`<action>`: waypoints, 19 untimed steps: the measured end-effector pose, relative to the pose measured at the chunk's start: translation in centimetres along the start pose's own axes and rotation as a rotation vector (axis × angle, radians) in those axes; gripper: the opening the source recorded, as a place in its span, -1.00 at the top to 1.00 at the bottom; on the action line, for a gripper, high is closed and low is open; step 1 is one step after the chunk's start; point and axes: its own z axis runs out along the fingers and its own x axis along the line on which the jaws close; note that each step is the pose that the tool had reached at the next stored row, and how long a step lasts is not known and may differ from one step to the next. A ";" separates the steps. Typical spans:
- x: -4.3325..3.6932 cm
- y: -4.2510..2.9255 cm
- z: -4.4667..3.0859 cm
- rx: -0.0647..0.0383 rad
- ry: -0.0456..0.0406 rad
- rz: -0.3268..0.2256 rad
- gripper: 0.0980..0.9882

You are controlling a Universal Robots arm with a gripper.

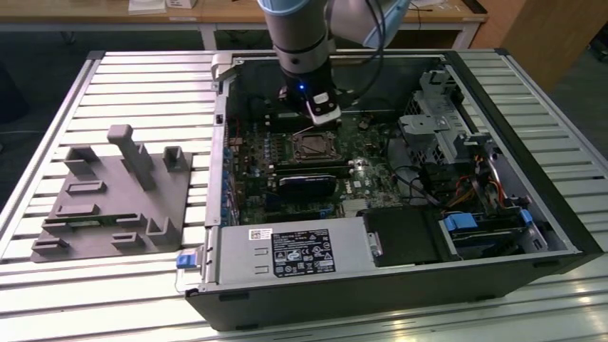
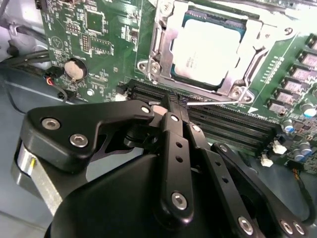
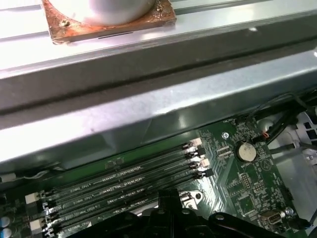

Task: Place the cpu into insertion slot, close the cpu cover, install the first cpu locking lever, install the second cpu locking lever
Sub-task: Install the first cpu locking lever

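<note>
In the second wrist view the cpu (image 2: 205,49), a pale silvery square, lies in the insertion slot (image 2: 247,64) on the green board. The cpu cover (image 2: 166,39), a silver frame, lies flat around it. A thin wire locking lever (image 2: 218,102) runs along the slot's edge beside the memory slots. My gripper (image 2: 176,103) is shut, its black fingertips at the end of that wire; I cannot tell whether they pinch it. In the exterior view my gripper (image 1: 321,122) hangs inside the open computer case, just behind the insertion slot (image 1: 314,146).
The computer case (image 1: 532,214) lies open on a slatted metal table (image 1: 142,85). A black card (image 1: 306,184) and the power supply (image 1: 285,253) sit in front of the slot, drive cages (image 1: 446,121) at the exterior view's right. A grey fixture (image 1: 114,199) stands outside at the exterior view's left. A coin battery (image 3: 246,151) sits by the memory slots (image 3: 124,183).
</note>
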 end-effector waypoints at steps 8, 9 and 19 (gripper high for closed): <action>0.38 0.32 0.18 0.001 -0.0091 0.014 0.98; 0.40 0.31 0.23 0.001 -0.0120 0.016 0.98; 0.80 0.97 0.62 0.003 -0.0251 0.024 0.98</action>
